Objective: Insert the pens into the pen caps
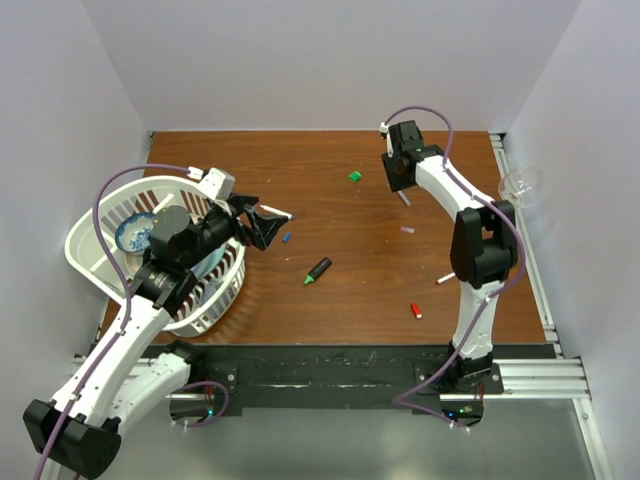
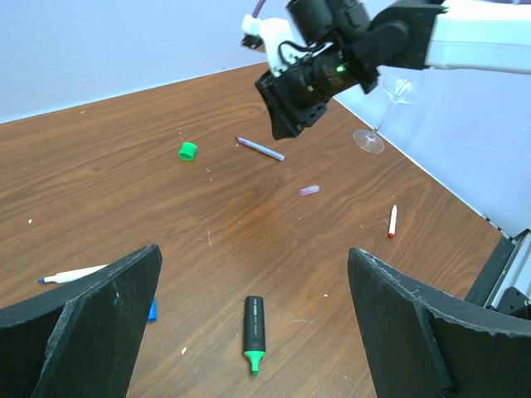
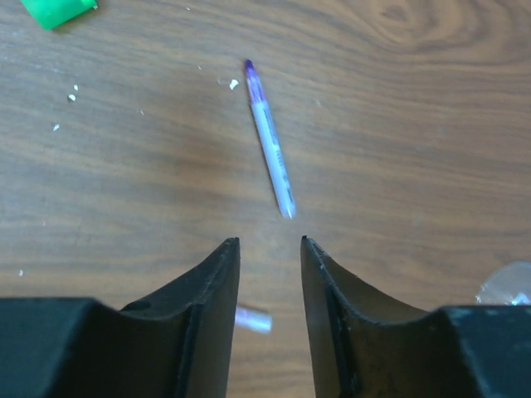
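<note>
Over wood counter (image 1: 350,300), left side: white basket (image 1: 88,225). Beside it, left end effector (image 2: 253,257) spread wide, gripping nothing, above black marker (image 2: 254,322) mid-counter. Far side: right end effector (image 3: 270,245) narrowly parted, empty, just short of purple-tipped pen (image 3: 271,145). Red-tipped pen (image 2: 392,221) off right, blue-tipped pen (image 2: 75,274) left. Green cap (image 2: 188,151) far, blue cap (image 2: 153,310) by left finger, red cap (image 1: 416,311) toward near edge.

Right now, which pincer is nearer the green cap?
Right. The right pincer hovers just beside the green cap; the left pincer is farther, near the basket.
</note>
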